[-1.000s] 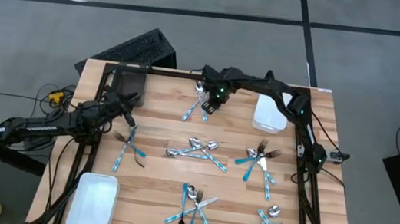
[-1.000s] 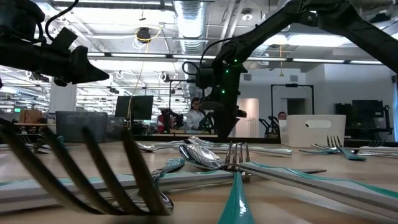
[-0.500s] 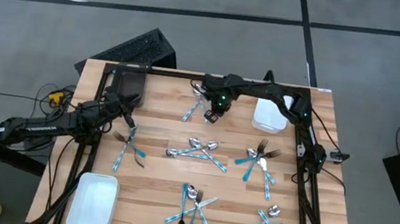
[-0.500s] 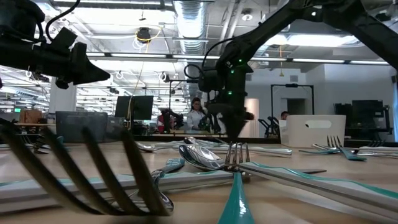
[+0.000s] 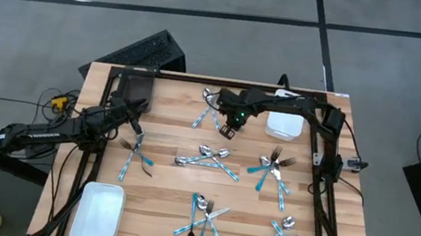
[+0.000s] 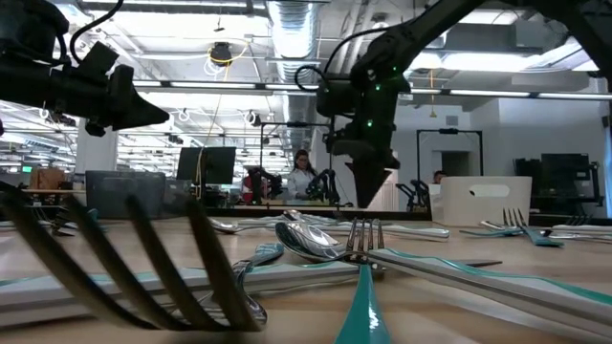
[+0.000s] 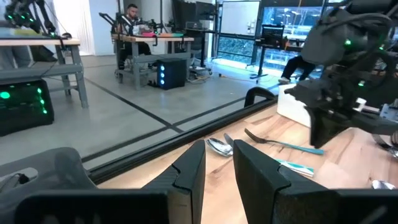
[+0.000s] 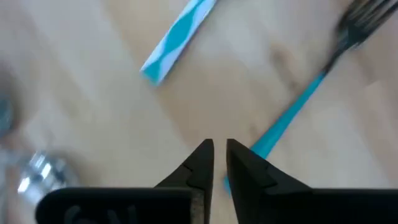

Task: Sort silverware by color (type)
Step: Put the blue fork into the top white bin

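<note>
Right gripper (image 5: 233,123) (fingers nearly together, empty) just beside far-edge silverware (image 5: 210,111), bare wood around.

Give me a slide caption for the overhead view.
Right claw hovers beside far silverware pile; left claw waits at table edge.

The right hand (image 5: 234,121) swings from the table's far edge toward the middle, now sitting low beside the far silverware (image 5: 209,115), its fingers nearly closed and empty.
</note>
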Controlling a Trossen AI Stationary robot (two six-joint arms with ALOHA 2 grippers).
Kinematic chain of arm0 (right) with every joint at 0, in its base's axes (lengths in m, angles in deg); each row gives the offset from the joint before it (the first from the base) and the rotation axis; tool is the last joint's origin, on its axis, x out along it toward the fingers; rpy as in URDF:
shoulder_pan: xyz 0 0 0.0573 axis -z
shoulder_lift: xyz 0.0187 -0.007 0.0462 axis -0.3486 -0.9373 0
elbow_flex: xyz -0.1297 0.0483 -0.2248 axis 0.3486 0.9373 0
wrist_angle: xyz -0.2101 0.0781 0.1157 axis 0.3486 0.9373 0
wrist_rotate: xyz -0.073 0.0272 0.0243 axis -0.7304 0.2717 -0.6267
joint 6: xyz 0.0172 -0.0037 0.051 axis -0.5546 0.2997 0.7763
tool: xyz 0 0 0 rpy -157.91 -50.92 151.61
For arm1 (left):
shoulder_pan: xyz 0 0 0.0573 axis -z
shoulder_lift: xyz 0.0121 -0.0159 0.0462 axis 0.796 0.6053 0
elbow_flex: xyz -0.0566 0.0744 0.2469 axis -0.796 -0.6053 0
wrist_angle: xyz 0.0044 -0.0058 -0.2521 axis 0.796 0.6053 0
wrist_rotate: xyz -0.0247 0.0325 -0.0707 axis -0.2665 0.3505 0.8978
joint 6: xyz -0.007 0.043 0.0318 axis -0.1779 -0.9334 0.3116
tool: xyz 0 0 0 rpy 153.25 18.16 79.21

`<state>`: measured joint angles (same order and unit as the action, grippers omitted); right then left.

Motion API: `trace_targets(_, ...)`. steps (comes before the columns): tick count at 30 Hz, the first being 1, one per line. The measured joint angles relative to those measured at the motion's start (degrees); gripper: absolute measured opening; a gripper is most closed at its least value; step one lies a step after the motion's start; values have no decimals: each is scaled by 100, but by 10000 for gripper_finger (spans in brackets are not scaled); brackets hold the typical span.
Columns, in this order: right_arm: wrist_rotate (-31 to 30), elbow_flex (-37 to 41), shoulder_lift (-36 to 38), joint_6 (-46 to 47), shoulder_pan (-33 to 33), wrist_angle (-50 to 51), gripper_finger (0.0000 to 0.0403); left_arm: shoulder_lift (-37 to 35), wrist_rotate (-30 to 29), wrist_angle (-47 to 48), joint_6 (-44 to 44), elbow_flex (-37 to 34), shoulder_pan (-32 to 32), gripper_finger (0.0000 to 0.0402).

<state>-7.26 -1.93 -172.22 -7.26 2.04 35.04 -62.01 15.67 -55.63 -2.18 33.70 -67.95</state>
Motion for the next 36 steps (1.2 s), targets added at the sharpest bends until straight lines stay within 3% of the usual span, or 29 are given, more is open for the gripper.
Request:
trace_targets(9, -206, -6, -486, 541, 301, -175, 185, 0, -98, -10, 13, 0, 0, 71)
trace_targets(14, -245, -28, -608, 541, 285, -99, 202, 0, -98, -8, 17, 0, 0, 71)
trace_targets(18, -247, -23, -614, 349, 238, -93, 167, 0, -102, -8, -31, 0, 0, 71)
trace_targets(27, -30, -17, -595, 103, 391, 12, 23, 0, -140, -30, -28, 0, 0, 71)
trace_targets(36, 52, -8, -542, -95, 232, 348, 25, 0, -139, -10, -155, 0, 0, 71)
